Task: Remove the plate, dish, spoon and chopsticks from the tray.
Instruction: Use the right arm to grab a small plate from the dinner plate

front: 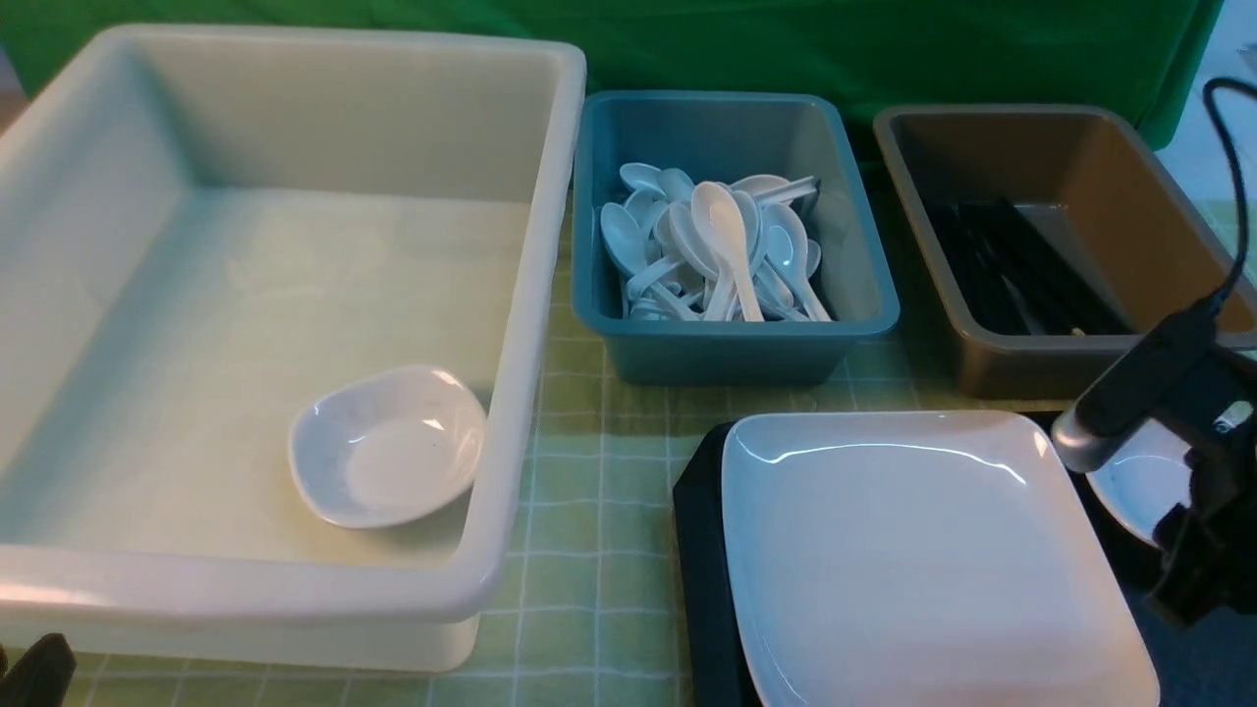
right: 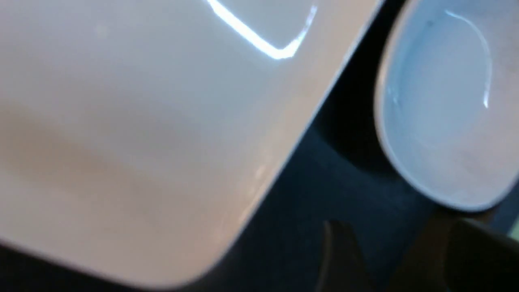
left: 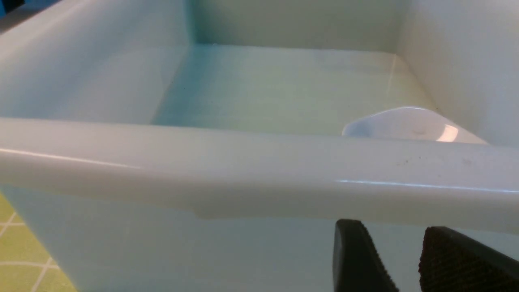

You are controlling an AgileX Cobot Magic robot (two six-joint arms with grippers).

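Looking ahead from the front view, you have the plate (front: 923, 560) lying flat on the tray (front: 702, 550) and covering most of it, toward the right of the worktop (front: 589, 491), which wears a green checked cloth. A small white dish (front: 1139, 481) sits on the tray just beside the plate's right edge, partly hidden by your right arm. Your right hand (right: 401, 259) hangs low over the bare strip of tray between plate and dish. Its fingers (right: 336, 255) show as blurred dark shapes, spread apart with nothing between them. Your left hand (left: 403, 263) is at the near outer wall of the big white tub (front: 530, 295), below its rim, with its fingers likewise parted and empty. Inside that tub, by its near right corner, rests a second dish (front: 388, 447). Behind the tray, a teal bin (front: 732, 353) holds a heap of white spoons (front: 717, 245), and a brown tub (front: 982, 363) holds black chopsticks (front: 1021, 265).
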